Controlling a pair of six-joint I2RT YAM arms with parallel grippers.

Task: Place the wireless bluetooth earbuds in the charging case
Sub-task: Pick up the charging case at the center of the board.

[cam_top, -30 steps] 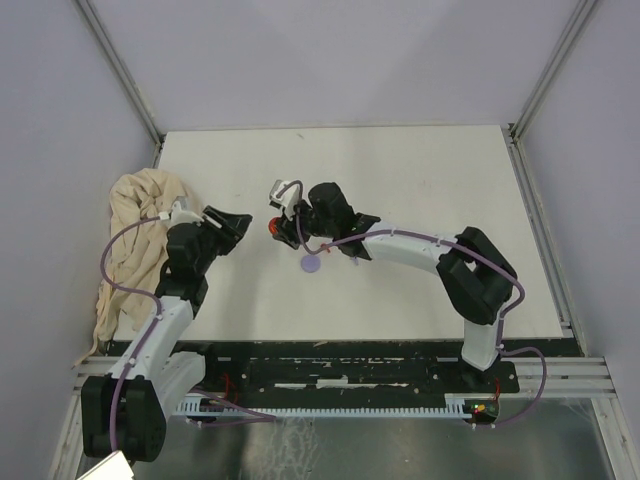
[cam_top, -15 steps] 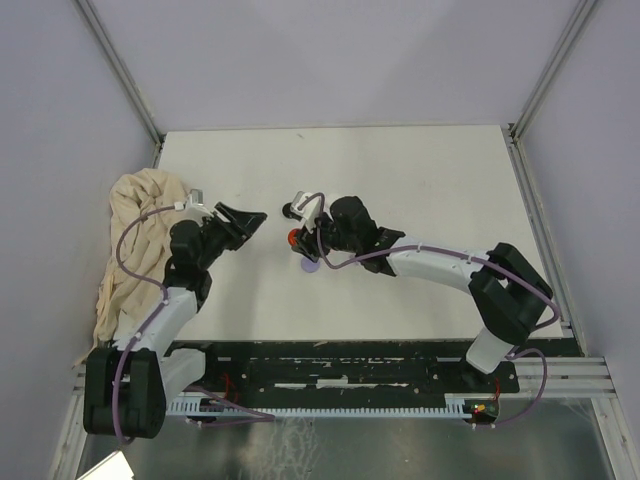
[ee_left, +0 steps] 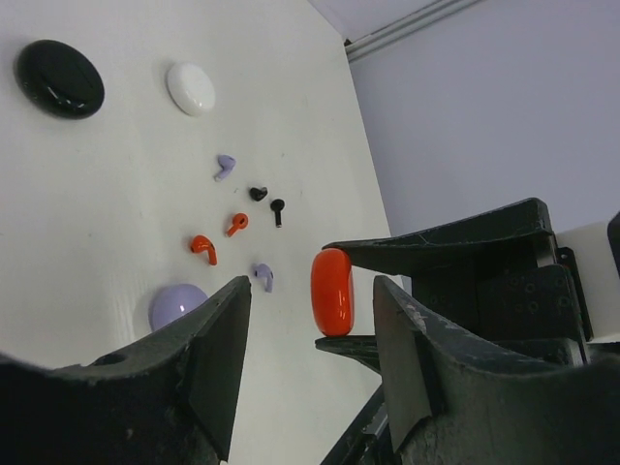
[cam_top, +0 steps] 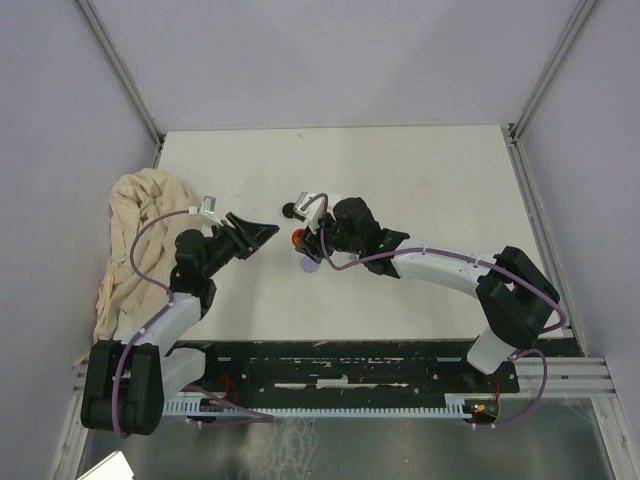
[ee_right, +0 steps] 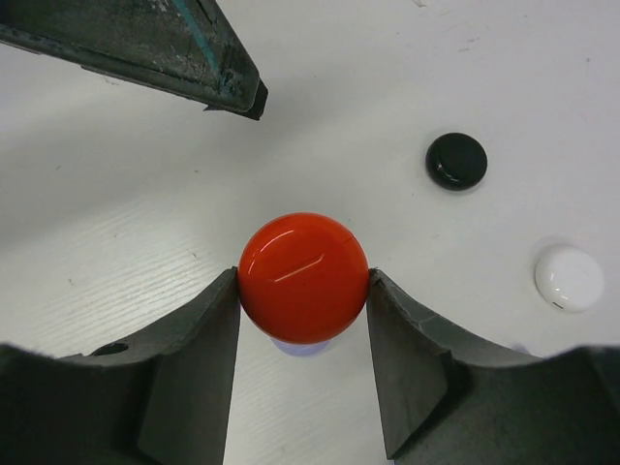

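My right gripper (ee_right: 303,283) pinches the red case (ee_right: 303,257) by its sides; my left gripper (ee_left: 310,289) is open. The tiny earbuds (ee_left: 202,248) past it look light and slippery, so I'd pinch a stem.

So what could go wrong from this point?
1. The right gripper pinches the red case only by its rounded rim, above the table; a push from the open left gripper nearby might twist it loose.
2. The earbuds and the lilac case lie just below, so a dropped case could scatter them.
3. The two grippers' fingers look close and may collide.
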